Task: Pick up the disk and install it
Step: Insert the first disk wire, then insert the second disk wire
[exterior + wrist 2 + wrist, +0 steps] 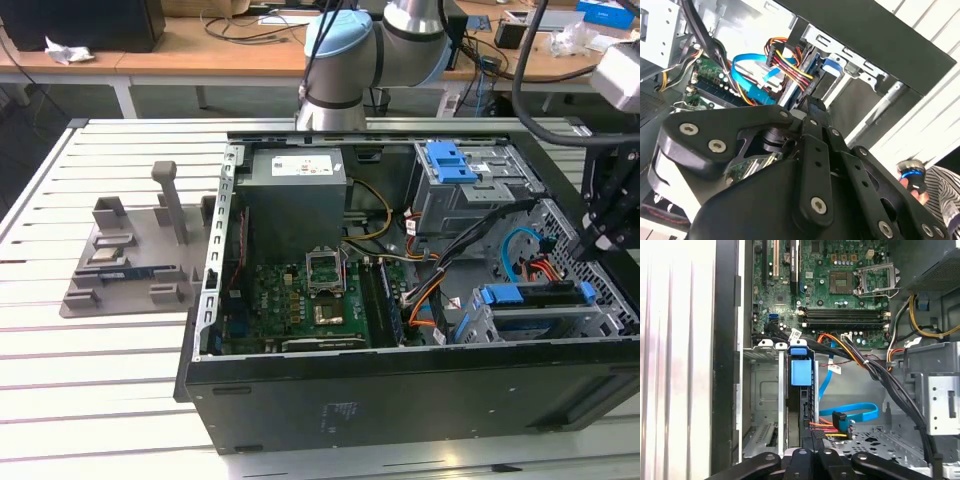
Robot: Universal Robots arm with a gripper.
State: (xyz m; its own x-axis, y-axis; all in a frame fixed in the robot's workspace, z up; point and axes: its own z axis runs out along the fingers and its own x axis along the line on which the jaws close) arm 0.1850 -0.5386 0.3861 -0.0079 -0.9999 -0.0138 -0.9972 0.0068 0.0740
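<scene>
gripper sits at the exterior view's right, over the open pc case, just above the lower drive bay. can't tell how far the jaws are spread or if they grip anything; linkage blocks the tips in both wrist views.

disk looks already seated edge-on in the bay, blue rail tab at its end, power + sata cables hanging loose beside the bay.

to do this step well, imo: keep approach straight along the bay slot, stay off the cable bundle and blue sata lead, press on the rail, not the connector.

hard to make out: disk label and whether the rails are fully latched. at the second wrist view's corner, a person's hand holds a small device, partly cut off.
</scene>
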